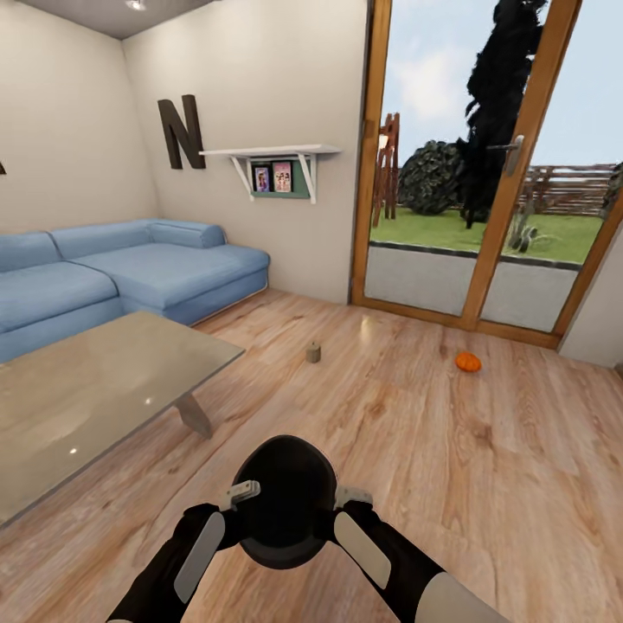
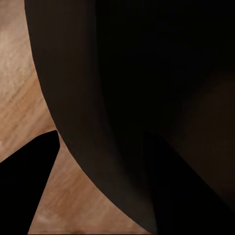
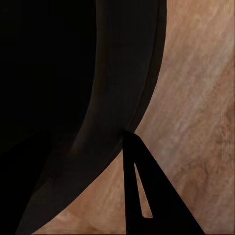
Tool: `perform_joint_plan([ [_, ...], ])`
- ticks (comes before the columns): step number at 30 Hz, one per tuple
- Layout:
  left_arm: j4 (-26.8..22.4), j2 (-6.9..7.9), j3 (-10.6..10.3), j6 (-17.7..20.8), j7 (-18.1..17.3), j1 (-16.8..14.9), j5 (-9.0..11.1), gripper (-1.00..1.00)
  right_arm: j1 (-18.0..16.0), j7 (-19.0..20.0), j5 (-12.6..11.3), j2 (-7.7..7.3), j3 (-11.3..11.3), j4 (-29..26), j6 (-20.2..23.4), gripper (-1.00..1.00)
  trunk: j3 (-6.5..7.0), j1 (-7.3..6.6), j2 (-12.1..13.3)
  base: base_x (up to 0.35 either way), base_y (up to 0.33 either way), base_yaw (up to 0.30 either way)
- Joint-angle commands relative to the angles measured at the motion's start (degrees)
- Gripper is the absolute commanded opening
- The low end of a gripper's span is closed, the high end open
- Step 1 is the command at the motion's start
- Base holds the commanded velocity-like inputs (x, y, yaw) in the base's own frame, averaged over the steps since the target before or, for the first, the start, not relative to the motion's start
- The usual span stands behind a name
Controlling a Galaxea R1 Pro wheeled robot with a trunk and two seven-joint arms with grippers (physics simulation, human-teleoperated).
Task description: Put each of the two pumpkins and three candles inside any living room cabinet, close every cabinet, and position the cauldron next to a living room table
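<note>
cauldron carried between two claws, desk at nine o'clock

the cauldron [image 1: 285, 502] hangs low in front of the trunk, at six o'clock in the head view, with the left claw [image 1: 240, 494] on its left rim and the right claw [image 1: 353, 497] on its right rim; each wrist view has the black wall [image 2: 147, 98] [image 3: 58, 88] pressed close, with a finger [image 2: 27, 186] [image 3: 147, 191] outside the wall, so both claws look closed on the rim, though the inner fingers are hidden; judged rigid, bulky and probably heavy, smooth-sided, so the rim is the sound place to hold, one claw each side, kept level so it does not swing or slip;

the desk [image 1: 95, 389] stands at nine to ten o'clock, its near corner close to the cauldron's left; the glass edge is the thing to clear; bare floor [image 1: 450, 450] lies open from twelve to three o'clock; a candle [image 1: 313, 351] sits at twelve o'clock and a pumpkin [image 1: 468, 362] at one to two o'clock, both well apart from the claws; sofa [image 1: 130, 268] beyond the desk, glass doors [image 1: 467, 260] at one o'clock.
</note>
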Motion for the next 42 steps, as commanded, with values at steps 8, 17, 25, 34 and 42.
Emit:
perform_joint_plan([
  [8,-0.5,0.05,-0.1,0.0,0.6,0.0,-0.2,-1.0,-0.1,-0.5,0.8,-0.1,-0.5,0.0,0.7,-1.0,-0.05,-0.05,0.0,-0.256,-0.101,0.271],
  [17,-0.5,0.05,-0.1,0.0,0.6,-0.1,-0.2,-1.0,-0.1,-0.6,0.8,-0.1,-0.5,0.0,0.7,-1.0,-0.05,-0.05,0.0,-0.22,-0.106,0.271],
  [25,-0.5,0.05,-0.1,0.0,0.6,0.0,-0.2,-1.0,-0.1,-0.6,0.8,-0.1,-0.5,0.0,0.7,-1.0,-0.05,-0.05,0.0,-0.04,-0.027,0.271],
  [34,-0.5,0.05,-0.1,0.0,0.6,-0.1,-0.2,-1.0,-0.1,-0.6,0.8,-0.1,-0.5,0.0,0.7,-1.0,-0.05,-0.05,0.0,-0.001,-0.001,0.271],
  [42,-0.5,0.05,-0.1,0.0,0.6,0.0,-0.2,-1.0,-0.1,-0.6,0.8,-0.1,-0.5,0.0,0.7,-1.0,-0.05,-0.05,0.0,0.0,0.0,0.272],
])
